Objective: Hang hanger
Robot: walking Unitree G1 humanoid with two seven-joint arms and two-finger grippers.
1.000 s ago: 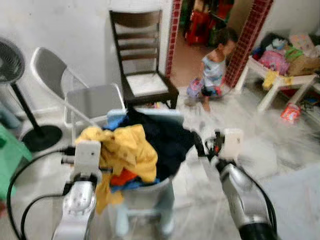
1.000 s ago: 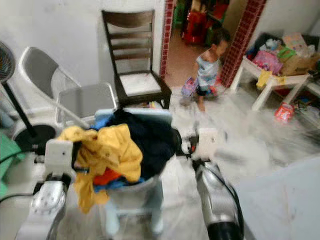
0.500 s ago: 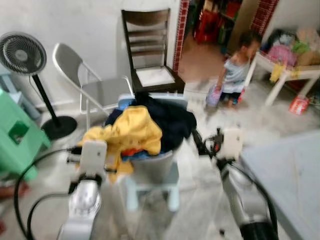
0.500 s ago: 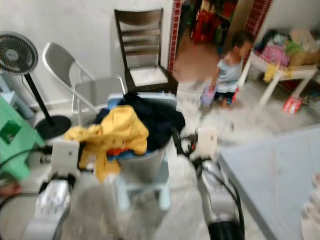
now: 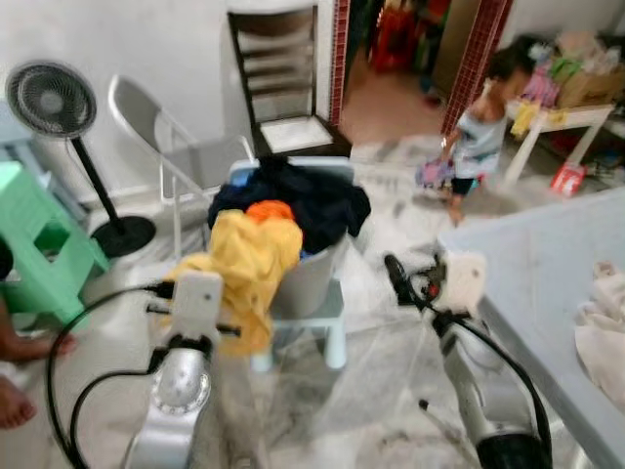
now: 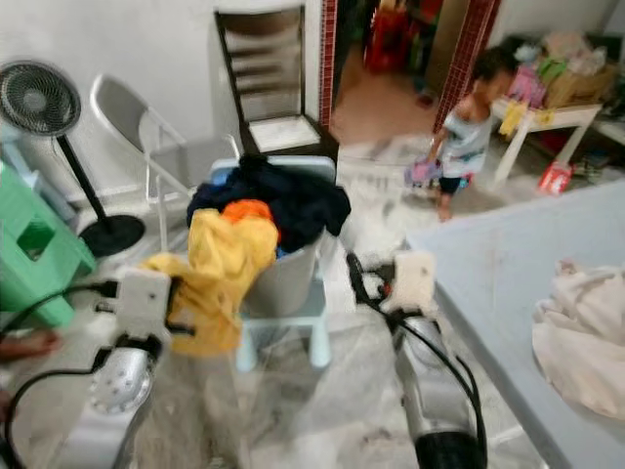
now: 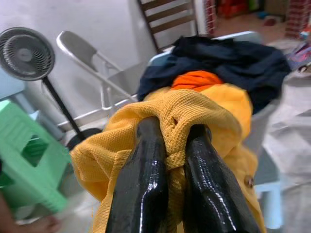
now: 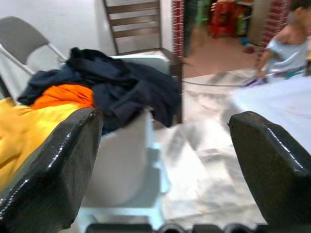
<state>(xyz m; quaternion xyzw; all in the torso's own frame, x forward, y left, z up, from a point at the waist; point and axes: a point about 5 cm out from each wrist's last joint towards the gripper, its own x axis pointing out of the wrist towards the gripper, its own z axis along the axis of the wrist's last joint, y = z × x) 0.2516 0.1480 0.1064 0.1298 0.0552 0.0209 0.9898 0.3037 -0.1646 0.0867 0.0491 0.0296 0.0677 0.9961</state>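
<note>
1. Left gripper (image 7: 167, 160) is clamped on yellow garment (image 5: 249, 264), pulled left from the laundry basket (image 5: 308, 278).
2. Right gripper (image 8: 165, 165), fingers apart, faces open floor (image 5: 391, 362) beside grey table (image 5: 547, 264).
3. Table now nearer; no hanger can be made out.

Both silver arms reach forward from the bottom of the head views, cables looping beside each. The left end effector (image 7: 167, 165) has its two black fingers (image 7: 141, 184) pinched together on a fold of yellow garment (image 7: 194, 104). The right end effector (image 8: 160, 160) is held out at about the same height with its fingers (image 8: 48, 170) spread wide apart and nothing between them.
</note>
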